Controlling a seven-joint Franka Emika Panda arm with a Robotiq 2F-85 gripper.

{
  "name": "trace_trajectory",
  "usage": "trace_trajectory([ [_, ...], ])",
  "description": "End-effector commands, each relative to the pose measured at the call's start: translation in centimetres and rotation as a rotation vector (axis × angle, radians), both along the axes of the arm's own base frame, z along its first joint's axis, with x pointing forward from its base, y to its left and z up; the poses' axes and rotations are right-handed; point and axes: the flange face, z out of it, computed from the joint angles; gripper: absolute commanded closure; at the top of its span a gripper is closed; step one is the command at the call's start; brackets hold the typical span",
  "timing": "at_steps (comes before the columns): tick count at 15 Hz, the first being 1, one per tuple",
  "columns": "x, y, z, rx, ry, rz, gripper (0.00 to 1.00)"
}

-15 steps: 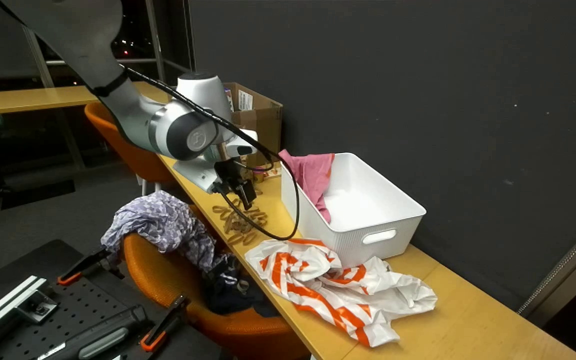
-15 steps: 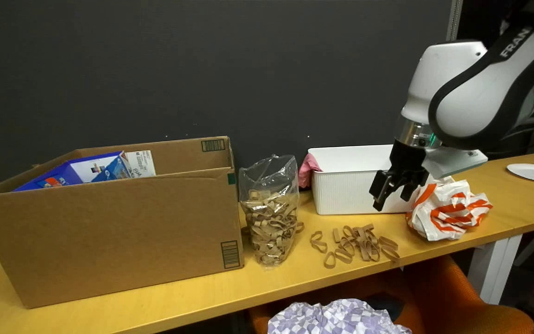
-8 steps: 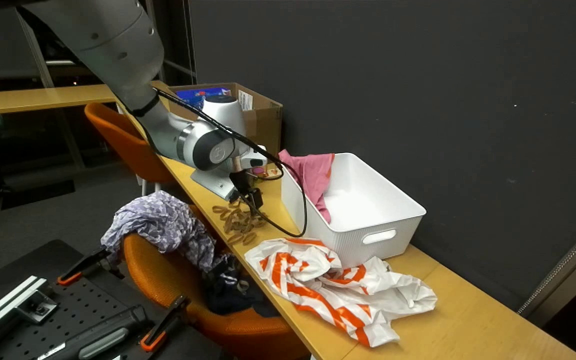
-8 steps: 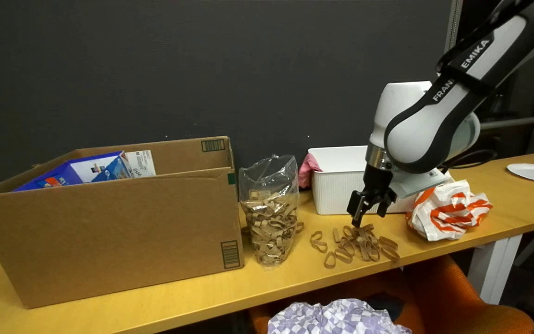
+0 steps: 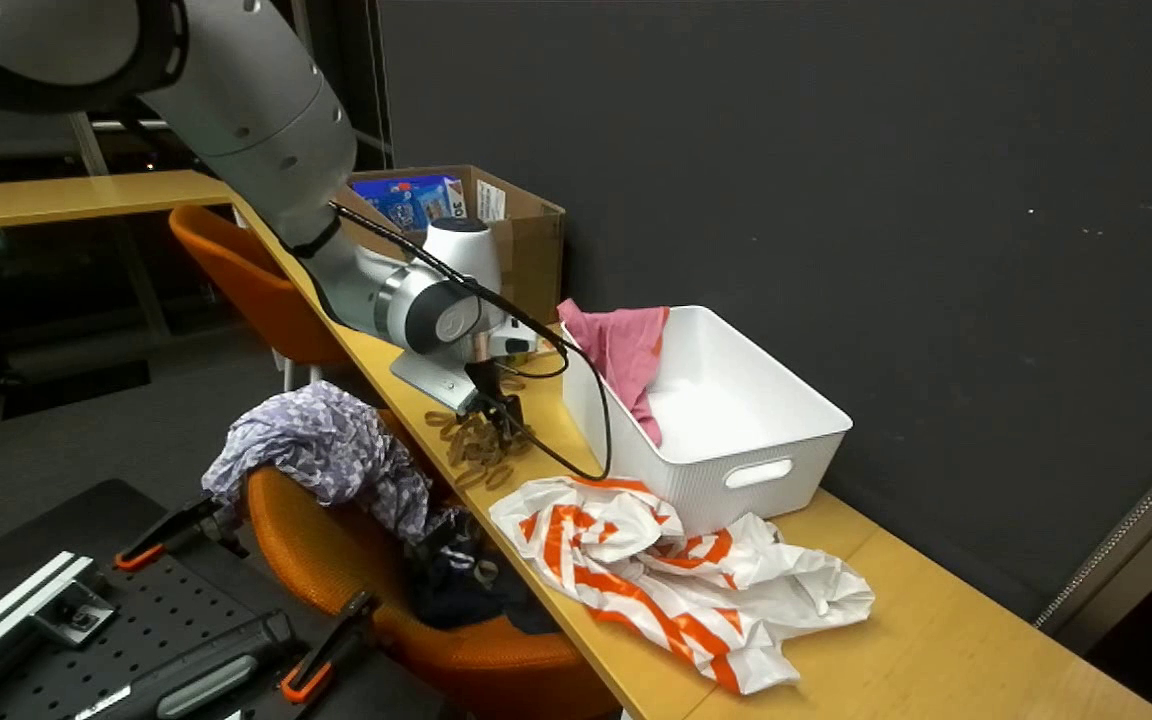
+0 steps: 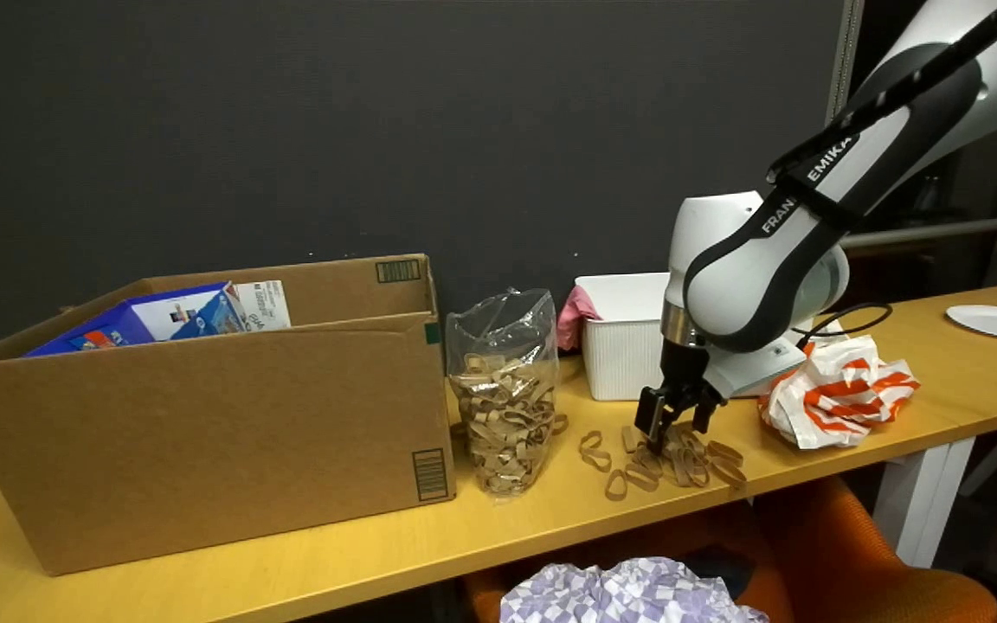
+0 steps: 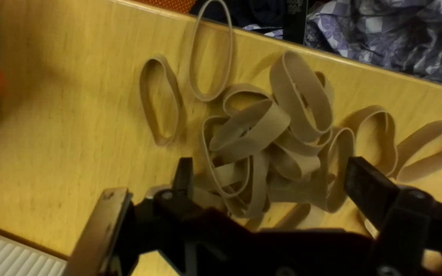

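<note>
1. Gripper [image 7: 270, 168] has its jaws spread wide, holding nothing, right over the tan rubber bands [image 7: 261, 132]. Can't tell if it touches any.
2. Bands are loose, so I'd guess they're just propping each other up.
3. White bin [image 5: 781, 493] near the gripper, wood table [image 7: 83, 107] underneath, dark wall [image 5: 836, 180] beyond.

Free tabletop [image 7: 71, 134] beside rubber bands [image 7: 270, 126], white bin [image 6: 622, 359] as barrier
</note>
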Motion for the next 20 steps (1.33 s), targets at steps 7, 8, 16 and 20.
trace_trajectory([
  [7,1.9,0.3,-2.1,0.021,0.026,0.008,0.56],
  [8,2.0,0.3,-2.3,0.02,0.025,0.006,0.65],
  [16,2.7,0.0,1.0,0.032,0.004,-0.032,1.0],
  [20,3.1,0.8,7.6,0.013,-0.013,-0.064,0.98],
])
